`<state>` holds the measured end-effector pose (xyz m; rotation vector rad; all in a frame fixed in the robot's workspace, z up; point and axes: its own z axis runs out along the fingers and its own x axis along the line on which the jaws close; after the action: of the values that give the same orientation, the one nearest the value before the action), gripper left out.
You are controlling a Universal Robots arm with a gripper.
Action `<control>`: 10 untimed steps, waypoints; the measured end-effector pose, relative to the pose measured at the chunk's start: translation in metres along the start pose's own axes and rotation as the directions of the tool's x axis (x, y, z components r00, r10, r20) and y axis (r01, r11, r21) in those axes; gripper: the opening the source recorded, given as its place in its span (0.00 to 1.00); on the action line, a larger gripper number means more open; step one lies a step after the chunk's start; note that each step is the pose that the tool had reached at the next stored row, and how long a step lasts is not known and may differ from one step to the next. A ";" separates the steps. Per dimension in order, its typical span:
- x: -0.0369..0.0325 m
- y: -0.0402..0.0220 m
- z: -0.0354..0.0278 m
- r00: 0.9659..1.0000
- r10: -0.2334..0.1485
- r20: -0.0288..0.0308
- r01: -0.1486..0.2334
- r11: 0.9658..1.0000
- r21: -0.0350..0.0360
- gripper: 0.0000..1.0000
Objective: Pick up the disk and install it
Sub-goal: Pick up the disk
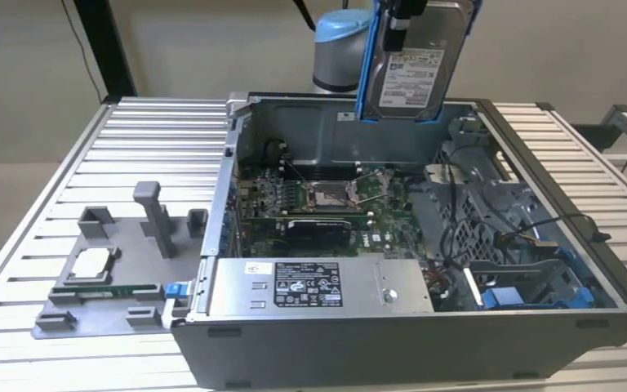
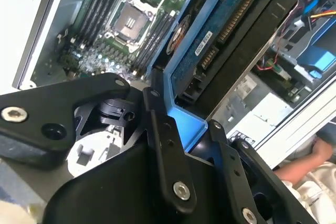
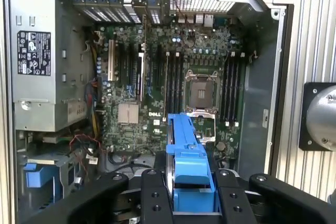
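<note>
Gripper (image 3: 191, 187) clamped on disk (image 1: 414, 69), hanging upright above open computer case (image 1: 423, 331)

Arm (image 1: 333, 69) silver-grey, light-blue joint cap (image 1: 342, 23); jaws' linkages (image 2: 167, 145) matte black, silver screws (image 2: 181, 190).

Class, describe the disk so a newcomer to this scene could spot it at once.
Find the open computer case on the slatted table. Above it, the disk hangs upright in the end effector. Unlike the grey power-supply box inside, it is a flat silver slab in a bright blue frame.
</note>
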<state>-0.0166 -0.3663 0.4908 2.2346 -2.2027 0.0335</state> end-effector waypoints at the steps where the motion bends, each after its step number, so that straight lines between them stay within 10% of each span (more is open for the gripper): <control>1: 0.0000 -0.0032 0.0000 1.000 0.000 0.000 0.000 1.000 0.000 0.00; 10: 0.0005 -0.0328 0.0005 1.000 0.000 0.000 0.000 1.000 0.000 0.00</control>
<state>0.0162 -0.3663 0.4907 2.2346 -2.2026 0.0332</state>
